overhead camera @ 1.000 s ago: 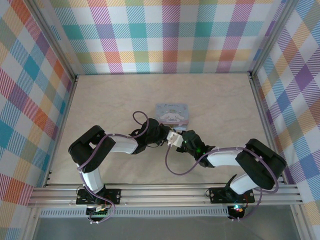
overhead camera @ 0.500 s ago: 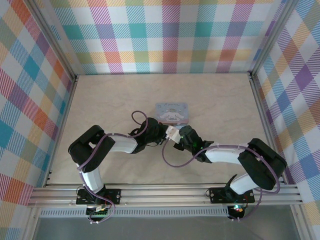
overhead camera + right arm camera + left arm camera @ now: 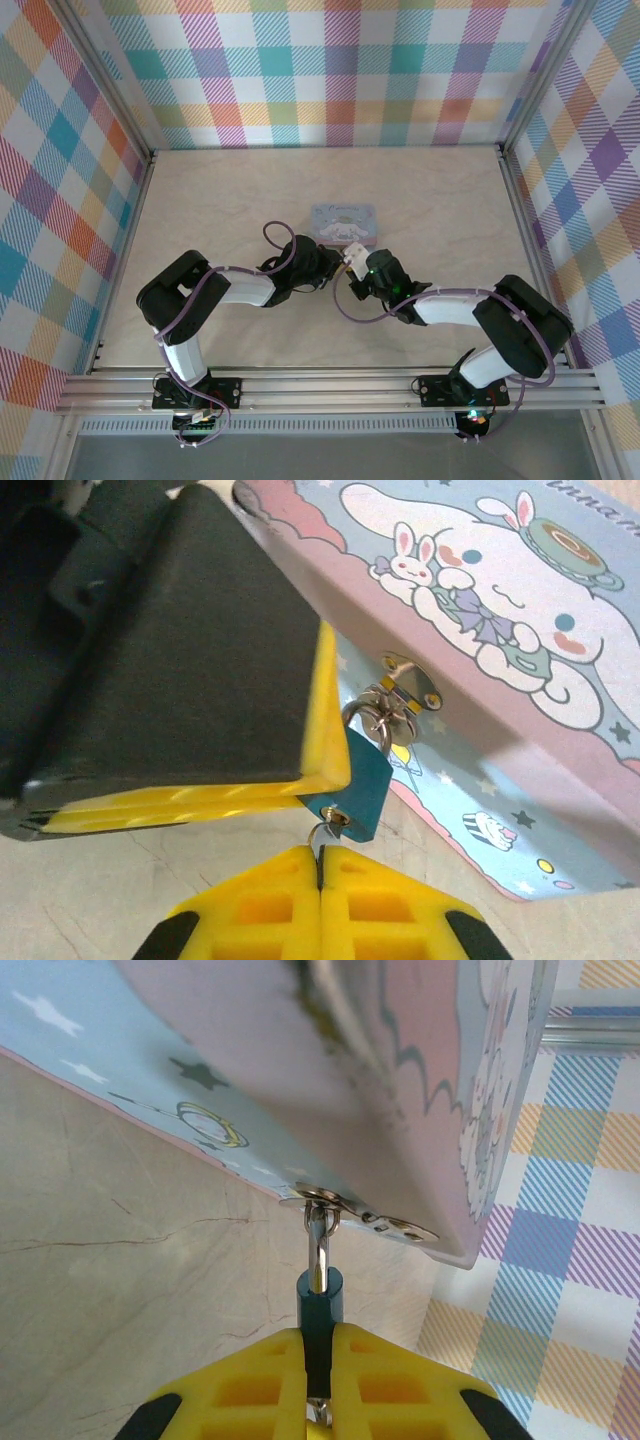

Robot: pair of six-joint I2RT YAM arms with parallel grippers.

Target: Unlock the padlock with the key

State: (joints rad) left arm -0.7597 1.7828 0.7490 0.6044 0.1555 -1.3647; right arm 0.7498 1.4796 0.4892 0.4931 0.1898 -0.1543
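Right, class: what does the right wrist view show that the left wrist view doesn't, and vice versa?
Right wrist: a small metal key at the tiny teal padlock, pinched in the shut right gripper. Left wrist: the pastel checked wall. Shared: that padlock, clamped in the left gripper, its shackle through the metal clasp of the pale blue rectangular tin.

left arm [image 3: 245, 292]: white links, black joints; right arm [image 3: 450, 314]: same | cables [image 3: 342, 300]: purple, thin, looped along both arms | bases [image 3: 195, 392]: black plates | left fingers [image 3: 250, 1390]: yellow, square pockets, black outer corners; right fingers [image 3: 260, 915]: alike
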